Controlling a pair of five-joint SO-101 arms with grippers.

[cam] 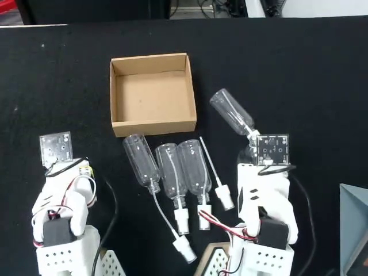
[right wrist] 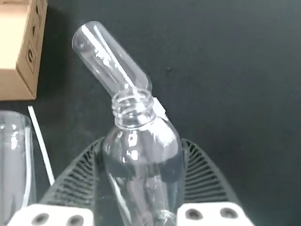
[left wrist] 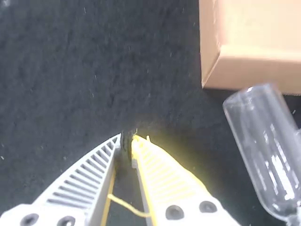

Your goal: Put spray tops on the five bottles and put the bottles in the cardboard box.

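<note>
When scanning from the near edge outward, first up: white plastic spray top with curved dip tube (cam: 185,248), near centre, tube running far-left to the mouth of the left clear plastic bottle (cam: 141,160). Just beyond: second white spray top (cam: 181,221) and third white spray top (cam: 204,218), right at the necks of the middle clear bottle (cam: 171,169) and right clear bottle (cam: 194,165); can't tell whether seated or just butted up. To the right, loose: fourth white spray top (cam: 225,197), straight tube pointing far-left alongside the right clear bottle. All three bottles lying side by side, necks toward the near edge, on the black table cloth (cam: 322,86).

Near left: left gripper (left wrist: 127,140), left of the three bottles, not touching them. Jaws fully closed, gripping nothing.

Near right: right gripper (right wrist: 141,141), clamped around the body of the fourth clear bottle (right wrist: 138,162), open mouth pointing far. Just beyond it, lying down: fifth clear bottle (cam: 232,111), neck toward that mouth, base angled far-left; touching or not, can't tell.

Farthest: open brown cardboard box (cam: 152,92), centre-left, just beyond the bases of the three lying bottles.
</note>
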